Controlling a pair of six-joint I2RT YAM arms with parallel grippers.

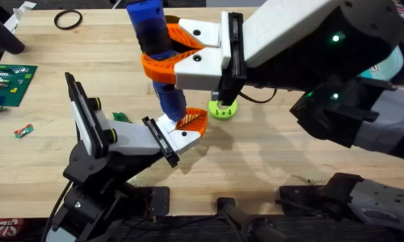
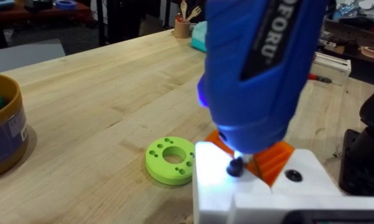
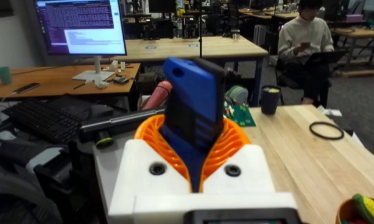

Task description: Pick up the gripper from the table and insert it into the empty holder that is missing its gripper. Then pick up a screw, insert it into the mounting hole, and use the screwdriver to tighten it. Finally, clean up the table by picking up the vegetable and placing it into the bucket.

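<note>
My right gripper [image 1: 163, 51] is shut on the blue screwdriver [image 1: 150, 27], which stands nearly upright between its orange jaws [image 3: 191, 146]. The screwdriver's lit tip [image 2: 243, 149] presses on a black screw [image 2: 235, 167] in the white holder [image 1: 180, 139] at the end of my left arm. The orange ribbed gripper [image 1: 193, 121] sits in that holder [image 2: 261, 199], just past the tip [image 2: 277, 155]. A small green leafy piece [image 1: 121, 117], perhaps the vegetable, lies on the table beside the left arm. The bucket [image 2: 6, 140] holds something green.
A lime-green ring with holes [image 1: 222, 109] lies just right of the holder [image 2: 169, 160]. A black ring [image 1: 68, 19], a green brick plate [image 1: 10, 75] and a small wrapper [image 1: 23, 130] sit at the left. The right arm spans the table's right half.
</note>
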